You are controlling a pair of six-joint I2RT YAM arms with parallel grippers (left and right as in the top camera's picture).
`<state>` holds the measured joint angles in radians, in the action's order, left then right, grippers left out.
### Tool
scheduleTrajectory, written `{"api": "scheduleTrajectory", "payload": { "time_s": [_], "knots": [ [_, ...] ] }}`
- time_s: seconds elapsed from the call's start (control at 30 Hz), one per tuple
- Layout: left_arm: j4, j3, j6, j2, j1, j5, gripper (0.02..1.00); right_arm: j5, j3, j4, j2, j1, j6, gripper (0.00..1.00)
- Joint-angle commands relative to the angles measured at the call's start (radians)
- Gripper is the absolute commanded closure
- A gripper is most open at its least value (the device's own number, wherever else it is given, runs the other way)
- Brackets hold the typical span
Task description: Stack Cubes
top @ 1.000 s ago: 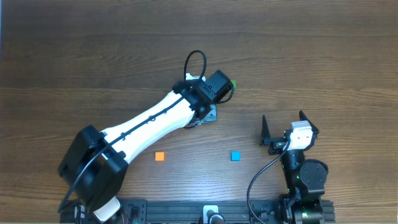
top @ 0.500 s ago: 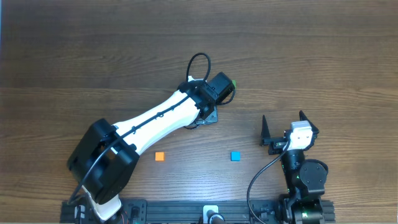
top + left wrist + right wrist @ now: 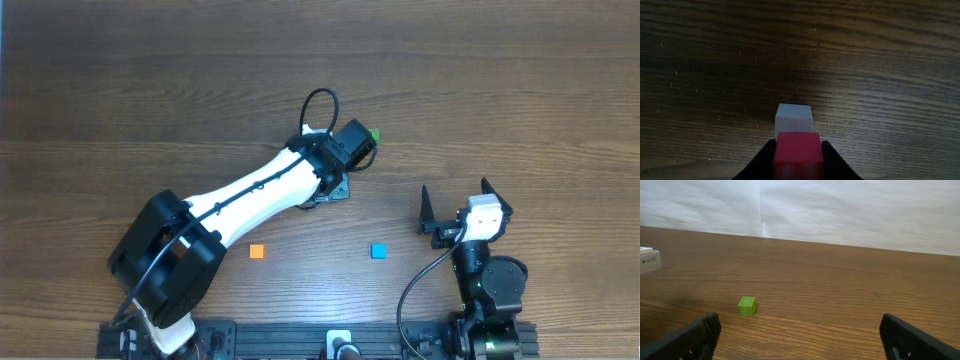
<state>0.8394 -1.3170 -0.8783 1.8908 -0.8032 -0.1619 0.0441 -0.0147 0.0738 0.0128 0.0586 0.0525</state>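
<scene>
My left gripper (image 3: 798, 143) is shut on a red cube (image 3: 797, 154), held low over the wooden table. A pale grey-white cube (image 3: 794, 117) lies on the wood just beyond the red one, close to it. In the top view the left arm (image 3: 270, 185) reaches up to the table's middle, and its wrist covers both cubes. A green cube (image 3: 375, 135) (image 3: 747, 305) sits right beside that wrist. An orange cube (image 3: 257, 251) and a blue cube (image 3: 378, 250) lie near the front edge. My right gripper (image 3: 455, 205) stands open at the right, holding nothing.
The wooden table (image 3: 150, 80) is bare at the back and on the left. A white wall (image 3: 840, 210) rises behind the table's far edge. The left arm's cable loops (image 3: 318, 100) above its wrist.
The left arm's elbow and forearm have swung rightward and its wrist has sunk slightly toward the table. The right arm and loose cubes have not moved.
</scene>
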Motion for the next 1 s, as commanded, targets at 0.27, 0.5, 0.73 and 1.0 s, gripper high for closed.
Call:
{"api": "scheduleTrajectory", "payload": {
  "time_s": [0.27, 0.5, 0.73, 1.0],
  "knots": [
    [-0.006, 0.011, 0.034, 0.008, 0.019, -0.007, 0.976, 0.011, 0.010, -0.003, -0.007, -0.007, -0.002, 0.009],
    [-0.006, 0.011, 0.037, 0.008, 0.021, -0.007, 0.978, 0.011, 0.010, -0.003, -0.007, -0.007, -0.002, 0.009],
    [-0.008, 0.032, 0.037, 0.008, 0.021, -0.007, 0.974, 0.011, 0.010, -0.003, -0.007, -0.007, -0.002, 0.009],
    [-0.027, 0.036, 0.037, 0.008, 0.021, -0.004, 0.976, 0.011, 0.010, -0.003, -0.007, -0.007, -0.002, 0.007]
  ]
}}
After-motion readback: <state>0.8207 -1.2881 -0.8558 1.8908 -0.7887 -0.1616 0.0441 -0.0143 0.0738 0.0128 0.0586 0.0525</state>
